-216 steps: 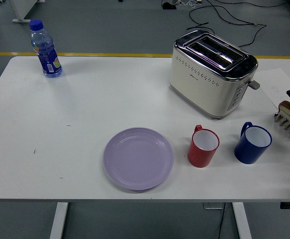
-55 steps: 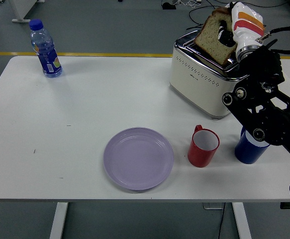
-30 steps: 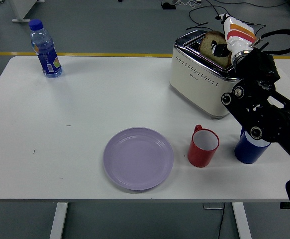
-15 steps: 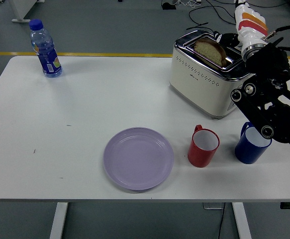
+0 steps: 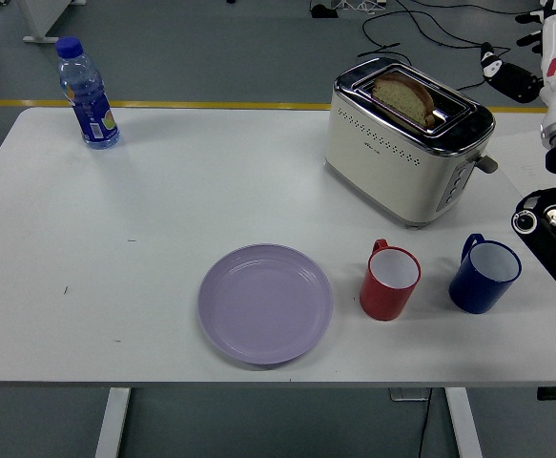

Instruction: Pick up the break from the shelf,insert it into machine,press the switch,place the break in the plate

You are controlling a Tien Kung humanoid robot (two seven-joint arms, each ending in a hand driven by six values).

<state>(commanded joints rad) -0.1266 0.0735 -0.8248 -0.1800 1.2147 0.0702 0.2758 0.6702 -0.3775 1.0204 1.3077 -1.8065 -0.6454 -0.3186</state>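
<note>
A slice of bread (image 5: 403, 96) sticks partly out of the near slot of the cream and chrome toaster (image 5: 403, 143) at the back right of the table. The toaster's lever (image 5: 487, 163) is on its right end. A lilac plate (image 5: 265, 302) lies empty near the front edge. My right hand (image 5: 530, 59) is up at the top right corner, to the right of the toaster and apart from it, fingers spread and holding nothing. Its black arm (image 5: 554, 239) runs down the right edge. The left arm is out of view.
A red mug (image 5: 390, 281) and a blue mug (image 5: 483, 275) stand in front of the toaster, right of the plate. A water bottle (image 5: 86, 93) with a blue cap stands at the back left corner. Cables lie on the floor behind the table.
My right hand lowered the bread into the toaster slot, let it go, and has pulled back up and to the right, away from the toaster.
</note>
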